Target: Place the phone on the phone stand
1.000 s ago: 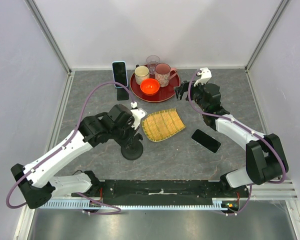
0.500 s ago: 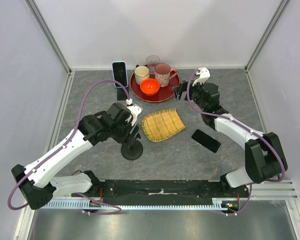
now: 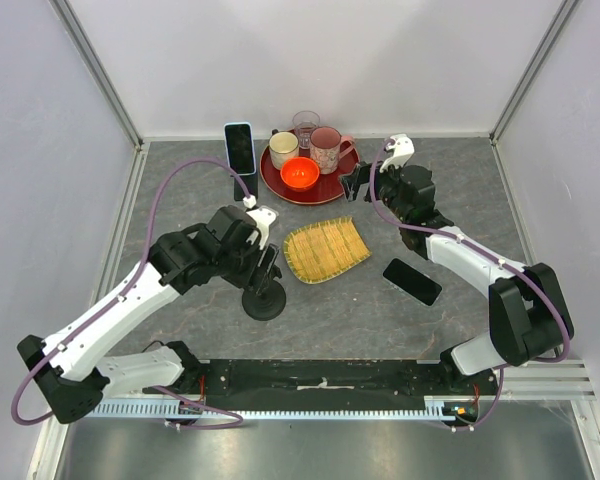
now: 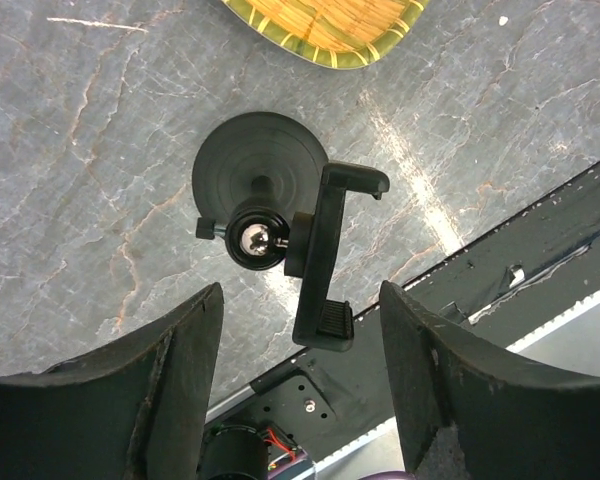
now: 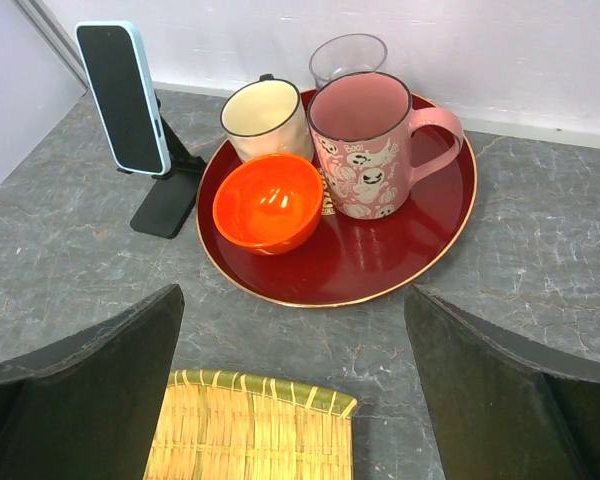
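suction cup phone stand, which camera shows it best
Left wrist: the suction cup phone stand sits whole in frame, base, ball joint and clamp clear. Top external shows mainly its base, partly under the left arm. Right wrist misses it.

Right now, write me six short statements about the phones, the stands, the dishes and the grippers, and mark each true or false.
1. The black phone lies flat on the grey table. True.
2. The black suction-base clamp stand holds a phone. False: its clamp is empty.
3. The left gripper is shut on that stand. False: its jaws are open, clear of it.
4. The blue-cased phone leans on a black folding stand beside the round red tray. True.
5. The orange bowl sits on the woven bamboo mat. False: it is on the red tray.
6. The right gripper is open and holds nothing. True.
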You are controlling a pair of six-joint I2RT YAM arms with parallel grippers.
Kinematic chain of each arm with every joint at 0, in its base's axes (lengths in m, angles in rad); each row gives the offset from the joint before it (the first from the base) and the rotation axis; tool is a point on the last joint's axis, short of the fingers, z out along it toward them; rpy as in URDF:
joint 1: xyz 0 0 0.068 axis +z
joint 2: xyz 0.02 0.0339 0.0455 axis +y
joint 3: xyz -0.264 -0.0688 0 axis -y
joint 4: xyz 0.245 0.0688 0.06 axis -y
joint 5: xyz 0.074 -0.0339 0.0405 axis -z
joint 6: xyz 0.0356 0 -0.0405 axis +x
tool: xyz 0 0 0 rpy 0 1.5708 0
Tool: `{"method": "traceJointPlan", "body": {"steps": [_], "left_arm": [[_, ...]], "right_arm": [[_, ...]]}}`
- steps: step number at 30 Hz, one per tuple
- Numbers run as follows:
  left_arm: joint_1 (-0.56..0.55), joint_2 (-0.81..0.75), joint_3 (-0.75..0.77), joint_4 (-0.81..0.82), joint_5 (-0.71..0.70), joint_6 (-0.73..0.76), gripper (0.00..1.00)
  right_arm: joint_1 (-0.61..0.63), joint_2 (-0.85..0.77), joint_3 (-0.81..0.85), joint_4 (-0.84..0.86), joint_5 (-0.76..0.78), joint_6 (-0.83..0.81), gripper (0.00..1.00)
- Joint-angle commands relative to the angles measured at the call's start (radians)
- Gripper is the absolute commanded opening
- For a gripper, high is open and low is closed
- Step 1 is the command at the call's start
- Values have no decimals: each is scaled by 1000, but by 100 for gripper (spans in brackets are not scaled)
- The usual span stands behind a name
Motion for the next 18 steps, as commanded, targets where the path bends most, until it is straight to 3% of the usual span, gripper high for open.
{"method": "traceJointPlan", "body": {"steps": [1,7,11,12,14,18], "left_arm": [[3,12,-23,38,36,-51,67],[4,45,-23,81,-50,46,41],[11,37,-31,138,-26,174,24],[15,37,-32,143,-24,194,13],[29,35,-34,162,-70,259,2],[73,8,-58,270,-130,355,2]], "right_arm": [[6,8,42,25,-5,-13,98],[6,9,42,23,-2,-14,98],[6,6,41,22,0,-20,98],[8,5,41,17,3,-27,98],[8,5,42,17,10,-27,98],[8,12,45,22,1,-22,98]]}}
